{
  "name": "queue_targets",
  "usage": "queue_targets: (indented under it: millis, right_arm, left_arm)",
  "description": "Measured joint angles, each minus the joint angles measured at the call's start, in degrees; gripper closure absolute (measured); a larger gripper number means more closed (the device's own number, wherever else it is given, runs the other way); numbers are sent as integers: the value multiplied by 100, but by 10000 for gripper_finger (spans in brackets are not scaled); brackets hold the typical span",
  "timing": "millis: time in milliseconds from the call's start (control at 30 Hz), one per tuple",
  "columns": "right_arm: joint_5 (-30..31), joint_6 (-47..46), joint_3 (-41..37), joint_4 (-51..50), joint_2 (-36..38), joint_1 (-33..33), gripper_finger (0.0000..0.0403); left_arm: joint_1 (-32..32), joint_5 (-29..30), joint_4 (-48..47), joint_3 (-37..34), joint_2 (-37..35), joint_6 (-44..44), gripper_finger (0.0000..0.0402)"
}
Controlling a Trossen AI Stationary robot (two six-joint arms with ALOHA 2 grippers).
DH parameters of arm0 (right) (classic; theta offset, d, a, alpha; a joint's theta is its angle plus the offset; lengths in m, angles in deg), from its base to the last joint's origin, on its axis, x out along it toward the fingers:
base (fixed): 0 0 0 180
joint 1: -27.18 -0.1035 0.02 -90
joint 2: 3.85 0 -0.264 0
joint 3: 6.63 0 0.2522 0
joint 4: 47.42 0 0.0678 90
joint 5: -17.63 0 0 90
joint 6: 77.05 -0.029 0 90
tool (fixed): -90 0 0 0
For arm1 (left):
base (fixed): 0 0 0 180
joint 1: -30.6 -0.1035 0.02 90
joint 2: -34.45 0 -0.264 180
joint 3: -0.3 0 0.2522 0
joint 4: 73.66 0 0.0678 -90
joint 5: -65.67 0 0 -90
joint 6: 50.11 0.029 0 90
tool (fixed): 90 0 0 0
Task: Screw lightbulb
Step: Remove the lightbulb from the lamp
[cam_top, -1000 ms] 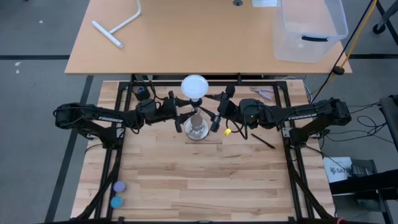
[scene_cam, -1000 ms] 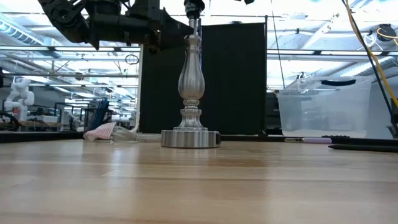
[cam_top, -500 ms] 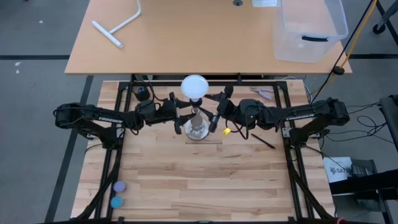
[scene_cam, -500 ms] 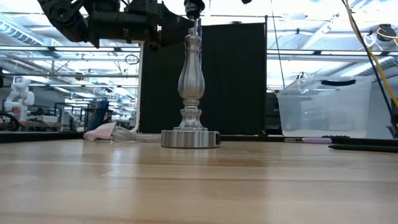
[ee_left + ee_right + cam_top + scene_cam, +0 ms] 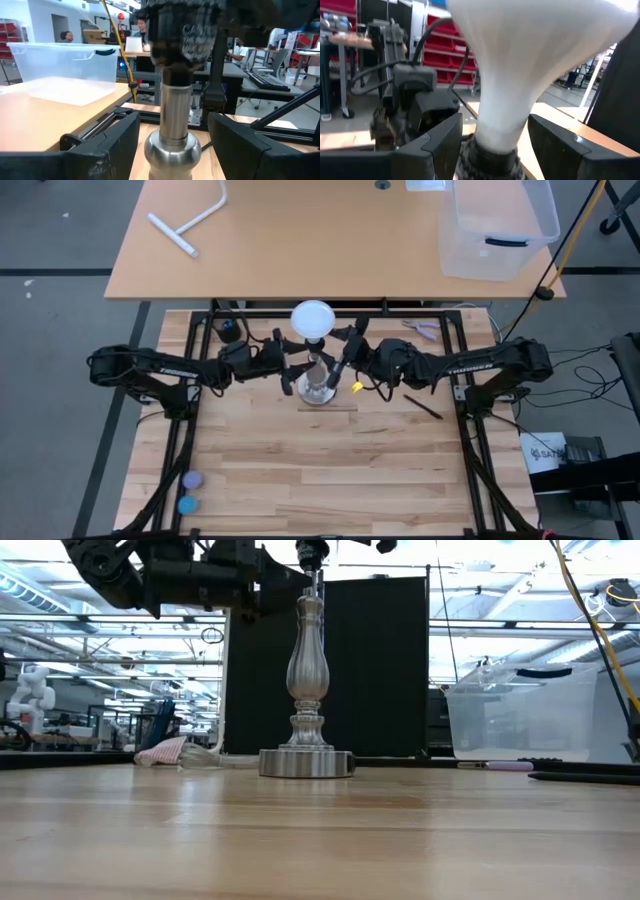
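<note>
We see a pale butcher-block wooden work table (image 5: 320, 470) on a black metal frame, standing on grey floor (image 5: 60, 360). Behind it sits a light brown desk (image 5: 320, 250) carrying a clear plastic storage bin (image 5: 498, 225). Level across the table, a black panel (image 5: 380, 670) stands against a bright workshop.

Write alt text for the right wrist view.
A white lightbulb fills the view, its neck narrowing into a dark socket, with the right claw open and one finger on each side of the neck, not visibly touching it. Beyond it is the left arm's dark claw, with red shelving behind.
</note>
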State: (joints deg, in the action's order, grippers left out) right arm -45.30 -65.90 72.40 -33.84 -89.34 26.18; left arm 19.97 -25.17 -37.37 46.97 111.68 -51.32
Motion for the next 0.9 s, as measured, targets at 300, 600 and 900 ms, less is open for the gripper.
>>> queue_targets:
  millis: [300, 600, 900]
  right_arm:
    - [12, -26, -4, 423, -151, 4, 183]
    - [184, 137, -2, 253, -146, 20, 183]
    - [425, 177, 0, -590, 162, -130, 183]
  left_arm:
    - [7, 156, 361, 4, 423, -136, 163]
    - [2, 267, 532, 4, 521, -127, 174]
    - [2, 88, 410, 4, 521, -149, 168]
